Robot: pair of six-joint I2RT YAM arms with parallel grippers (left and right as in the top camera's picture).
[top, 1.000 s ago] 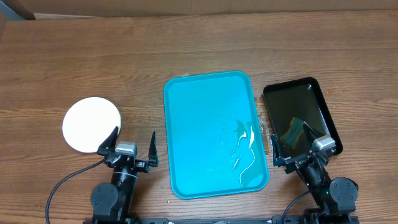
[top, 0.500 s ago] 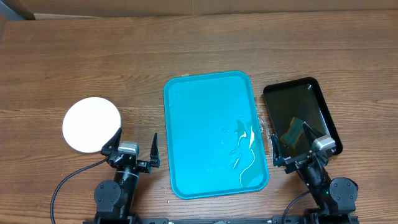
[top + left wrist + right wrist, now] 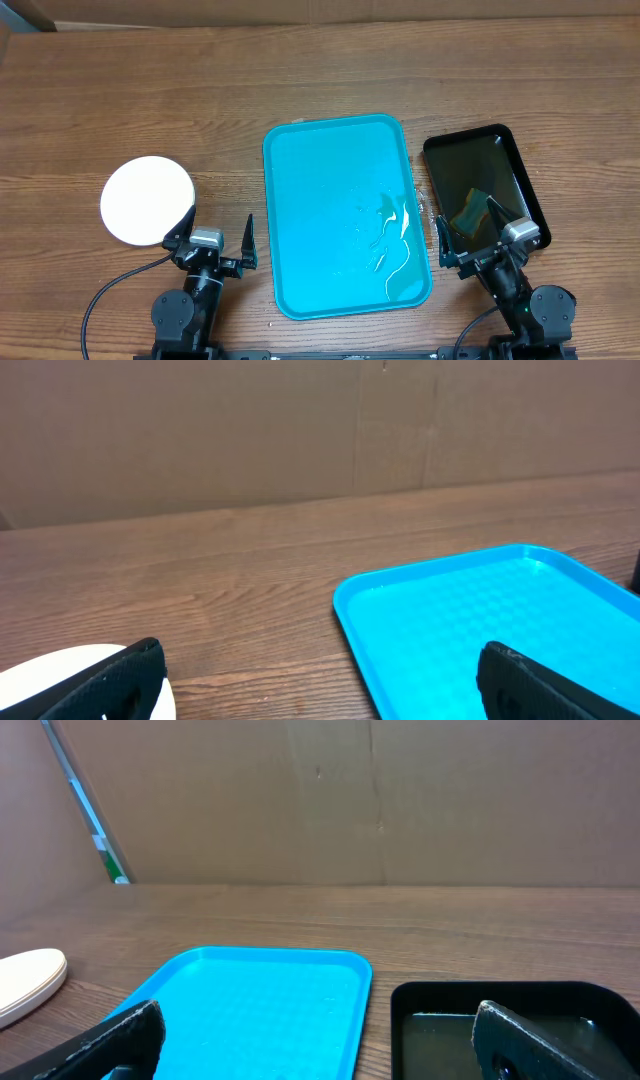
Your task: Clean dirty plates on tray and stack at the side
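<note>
The turquoise tray lies in the middle of the table with no plates on it, only water streaks near its front right. It also shows in the left wrist view and the right wrist view. A round white stack of plates sits on the table left of the tray; I cannot tell how many it holds. Its edge shows in the left wrist view and the right wrist view. My left gripper is open and empty between the plates and the tray. My right gripper is open and empty at the black tray's front edge.
A smaller black tray stands right of the turquoise tray and holds a green-and-yellow sponge. It also shows in the right wrist view. A brown cardboard wall rises behind the table.
My left gripper has come down slightly. The right arm has not moved.
</note>
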